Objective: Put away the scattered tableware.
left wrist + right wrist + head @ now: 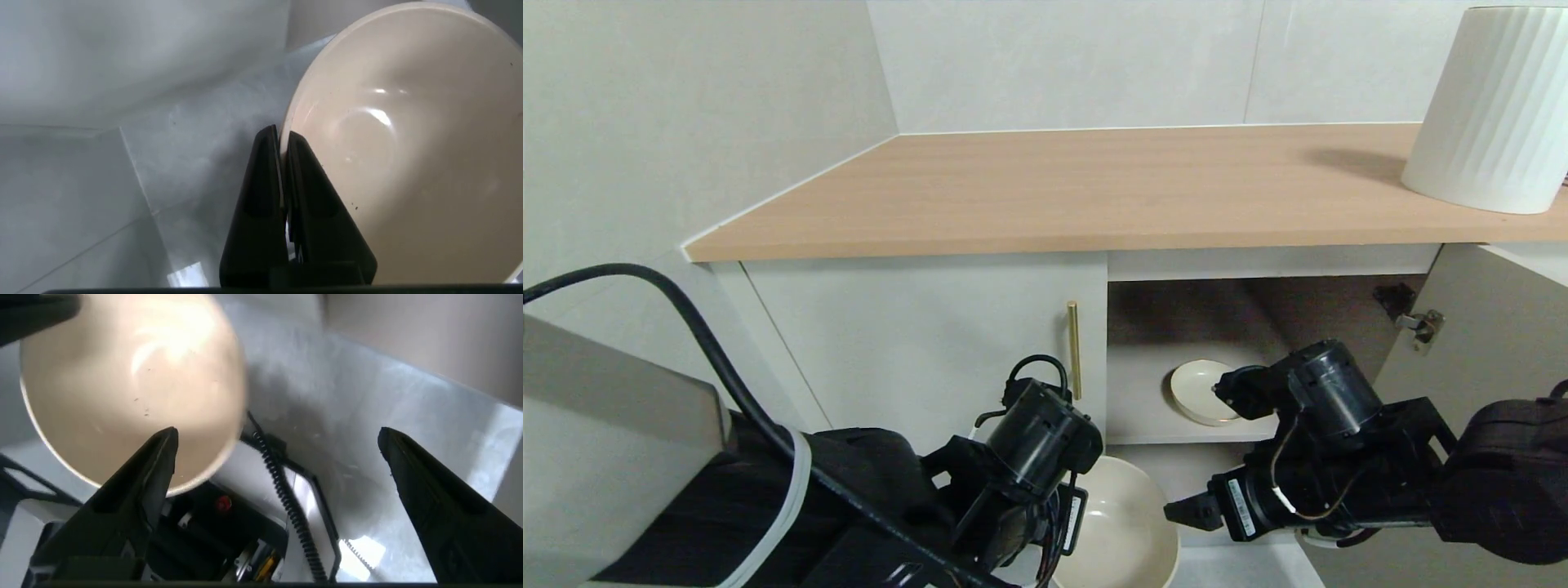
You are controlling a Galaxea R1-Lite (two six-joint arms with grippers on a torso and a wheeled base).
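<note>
A cream bowl (1123,523) hangs low in front of the open cabinet, and my left gripper (1072,510) is shut on its rim. The left wrist view shows both fingers (265,188) pinching the bowl's (409,139) edge. My right gripper (1192,514) sits just right of the bowl, open and empty. Seen from the right wrist, its fingers (151,482) stand wide apart, with the bowl (131,384) beyond one of them. A small cream plate (1201,390) lies on the cabinet shelf (1135,408), above and behind the bowl.
The cabinet's right door (1486,327) stands open; the left door (915,343) is closed and has a gold handle (1074,349). Above runs a wooden countertop (1094,188) with a white ribbed container (1494,106) at its right end. A wall stands at the left.
</note>
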